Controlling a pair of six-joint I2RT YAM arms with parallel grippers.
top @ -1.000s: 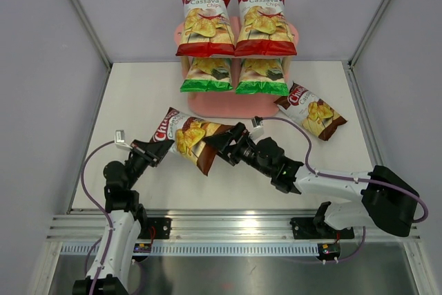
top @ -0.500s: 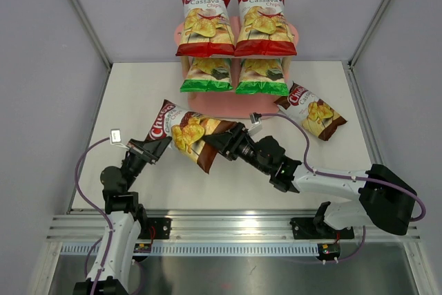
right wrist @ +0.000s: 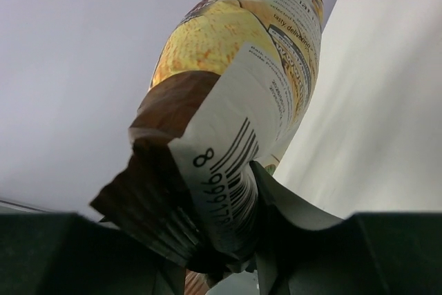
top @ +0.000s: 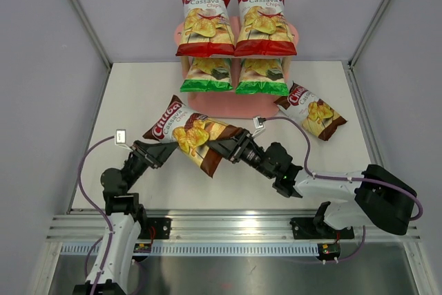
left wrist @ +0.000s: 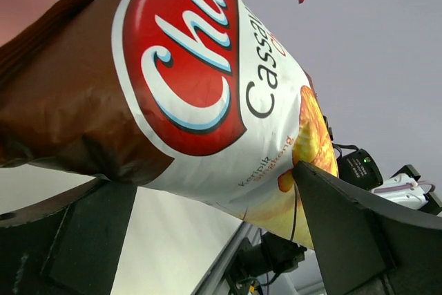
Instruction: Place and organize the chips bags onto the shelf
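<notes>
While our right claw (top: 226,146) clamps a brown bag (top: 188,135), left claw (top: 153,151) agape, four bags (top: 206,25) line the shelf (top: 221,106) beyond; two remain.

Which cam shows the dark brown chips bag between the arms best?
Top external: the whole glossy dark brown chips bag is visible, one end in the right gripper. Left wrist shows only its logo end; right wrist only the pinched barcode end.

Bright diffuse light, soft shadows; glossy brown bag (left wrist: 207,88) shows sheen; near fingers (left wrist: 90,240) dark, blurred.
</notes>
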